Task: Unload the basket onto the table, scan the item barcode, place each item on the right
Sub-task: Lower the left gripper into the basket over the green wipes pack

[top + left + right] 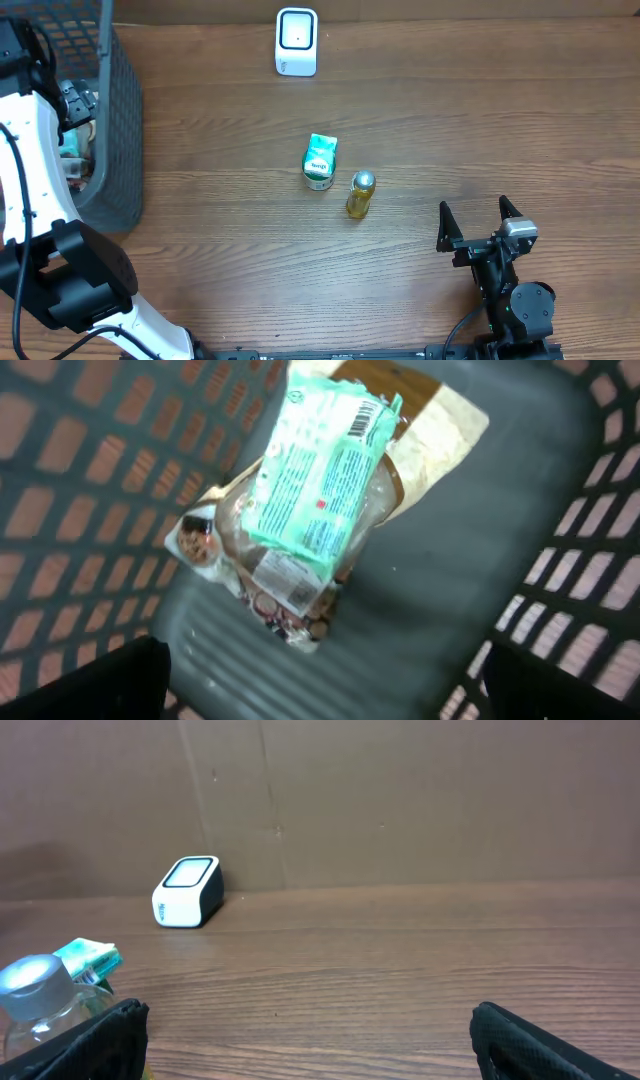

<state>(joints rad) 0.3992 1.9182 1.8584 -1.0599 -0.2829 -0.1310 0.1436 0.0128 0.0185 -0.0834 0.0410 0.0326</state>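
- The left arm reaches down into the basket at the left edge of the counter. The left jaws are spread wide and released, with nothing between them, and they hang over the pile inside.
- Straight below them in the left wrist view is a mint-green packet, lying tilted on top of a clear pouch. That looks like the item up for scanning. It is in the basket and not yet lifted, with its barcode face up near one end.
- The right jaws sit well above the near right of the counter, also released and holding nothing.
- The scanner sits at the far edge, well apart from the basket. A green carton and a yellow bottle stand just beside each other mid-counter.
- Trouble spot one is the stack. The packet is thin film lying on another soft pouch, so a pinch that goes too deep could take both and drag the pouch out with it. One that is too shallow could let the film slide free.
- Trouble spot two is the basket walls. The mesh crowds in on both sides, and jaws this wide could snag it on the way down or tip the basket on the way up.
- Trouble spot three is the barcode. If the jaws close across it or crumple it, the scanner will likely get no read.
- The last risk is the carry. A low swing toward the scanner that strays to mid-counter could hit the bottle, which looks tall, narrow and easy to topple.
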